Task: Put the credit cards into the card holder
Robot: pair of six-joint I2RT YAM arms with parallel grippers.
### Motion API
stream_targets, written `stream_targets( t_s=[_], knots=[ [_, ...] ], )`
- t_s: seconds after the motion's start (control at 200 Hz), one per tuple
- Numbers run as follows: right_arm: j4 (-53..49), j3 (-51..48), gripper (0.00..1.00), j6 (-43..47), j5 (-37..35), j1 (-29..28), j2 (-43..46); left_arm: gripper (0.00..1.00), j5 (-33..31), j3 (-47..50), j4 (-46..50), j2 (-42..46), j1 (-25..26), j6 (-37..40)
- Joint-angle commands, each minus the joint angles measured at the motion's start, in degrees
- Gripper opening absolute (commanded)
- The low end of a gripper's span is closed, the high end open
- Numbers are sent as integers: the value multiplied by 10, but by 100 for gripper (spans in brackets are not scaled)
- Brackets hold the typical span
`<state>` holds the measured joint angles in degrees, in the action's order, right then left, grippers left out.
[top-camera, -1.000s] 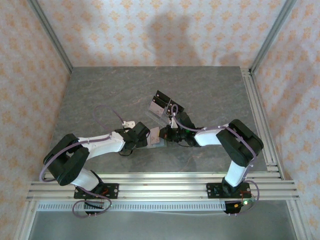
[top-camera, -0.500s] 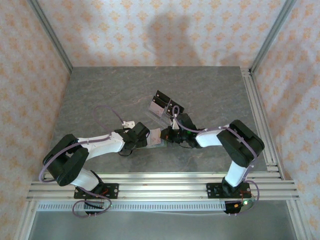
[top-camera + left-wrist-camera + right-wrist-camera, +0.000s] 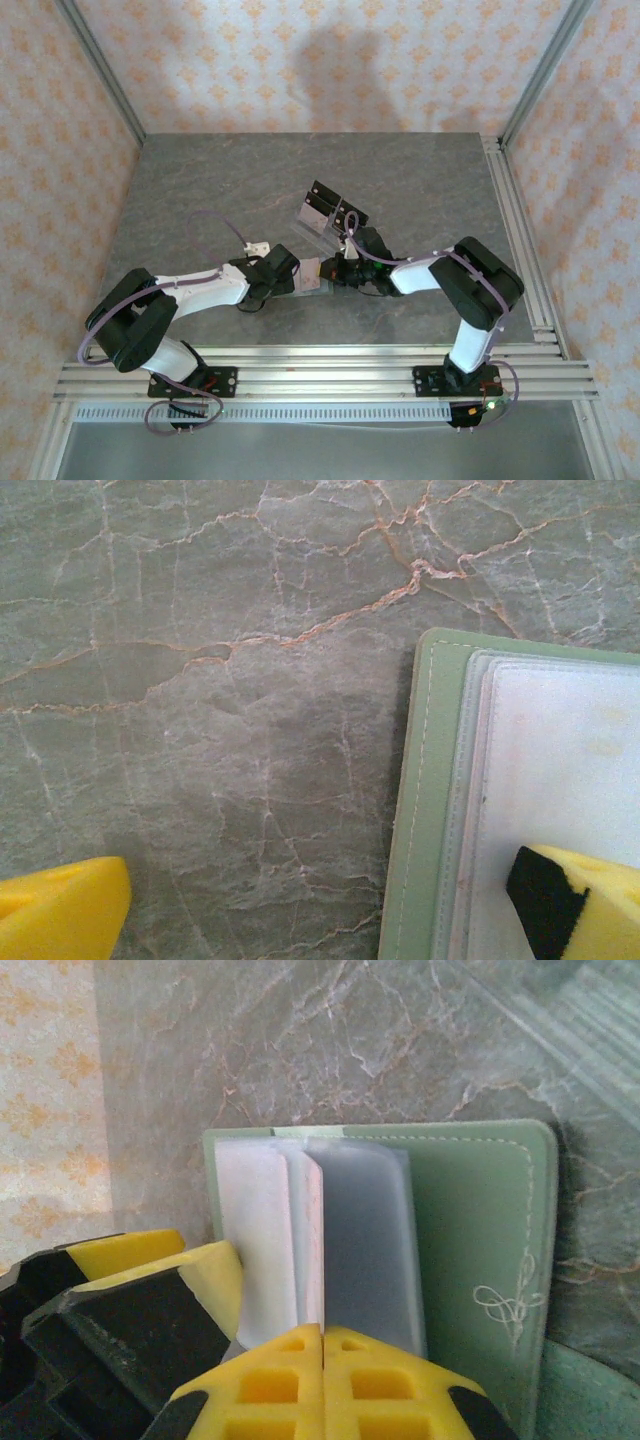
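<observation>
Tabletop (image 3: 200,730) spreads open beyond edge of card holder (image 3: 420,810).

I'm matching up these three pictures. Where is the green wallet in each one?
Top view: wallet just below picture centre.
Left wrist view: wallet in lower right corner, green edge leftmost.
Right wrist view: wallet at centre, green cover on the right.
Shared landmark: the grey veined table beneath it.

Nothing legible: no words, brand marks, numbers or labels on any surface. Closest to a sign: a small looping flourish in a pale line, no letters in it, on the green card holder (image 3: 470,1210), near its corner, just right of and slightly beyond the right gripper (image 3: 322,1345).
</observation>
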<state>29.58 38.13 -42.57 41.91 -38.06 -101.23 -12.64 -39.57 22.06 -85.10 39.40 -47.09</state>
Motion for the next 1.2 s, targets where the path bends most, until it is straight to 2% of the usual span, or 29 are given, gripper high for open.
stream_targets(
  t_s=[0.0,0.706,0.941,1.191],
  knots=[
    [26,5,0,-7,18,2,-13,100,-20,23,43,-6,2,-2],
    [81,12,0,-45,38,-1,-55,100,-20,25,44,-4,3,-5],
    [79,-1,0,-43,26,3,-46,100,-77,6,115,5,3,-32],
    [73,-5,0,-42,24,8,-35,100,-78,15,116,13,3,-36]
  ],
)
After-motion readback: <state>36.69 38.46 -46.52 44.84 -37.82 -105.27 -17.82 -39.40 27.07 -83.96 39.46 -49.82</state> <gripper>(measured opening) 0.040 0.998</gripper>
